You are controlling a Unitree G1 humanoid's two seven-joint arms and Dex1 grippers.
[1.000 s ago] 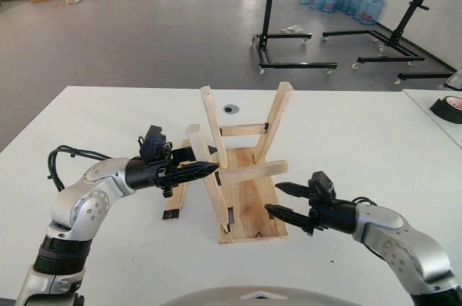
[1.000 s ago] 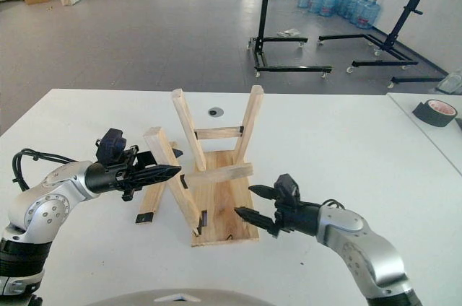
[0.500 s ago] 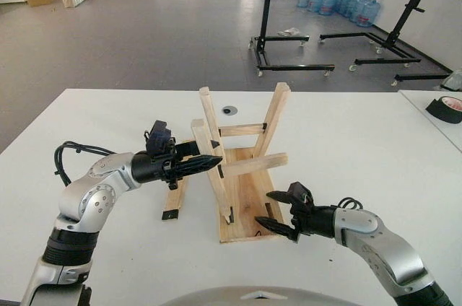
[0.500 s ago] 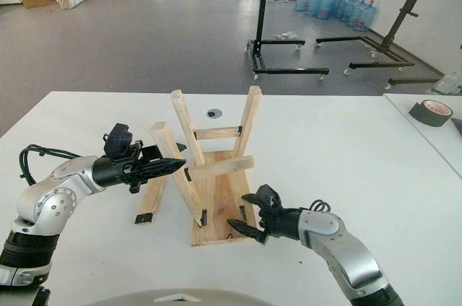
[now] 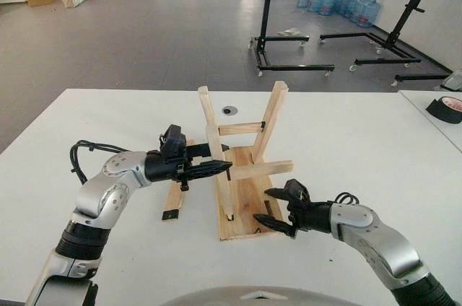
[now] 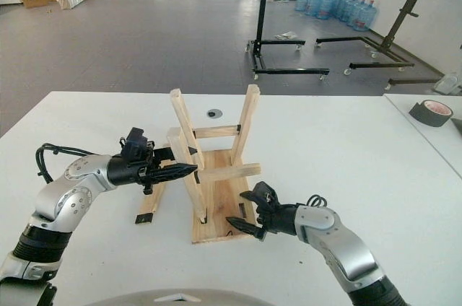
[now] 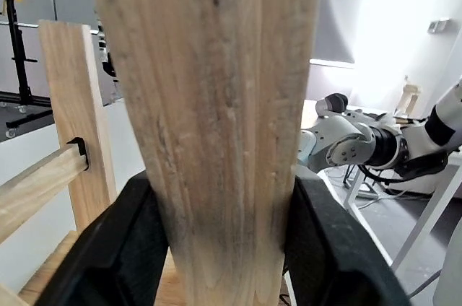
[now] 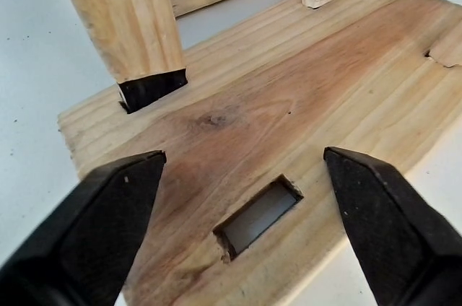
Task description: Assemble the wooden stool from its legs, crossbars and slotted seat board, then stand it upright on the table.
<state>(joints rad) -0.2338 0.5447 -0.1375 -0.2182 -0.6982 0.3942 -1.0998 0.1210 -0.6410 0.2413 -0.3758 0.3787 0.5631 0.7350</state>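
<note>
Clamping the near-left leg (image 5: 224, 194) between closed-in fingers, the left tool (image 5: 227, 167) steadies it in its socket on the seat board (image 5: 247, 189), lying underside-up on the desk (image 5: 361, 133), while the right tool (image 5: 262, 206) hangs wide open astride the board's empty near-right slot (image 8: 256, 216), likely awaiting the last leg.

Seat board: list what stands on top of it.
On the seat board stand two far legs joined by a crossbar, and a near leg clamped in the left pincer. One slot is empty, by the open right pincer. Leg ends inside slots are hidden.
</note>
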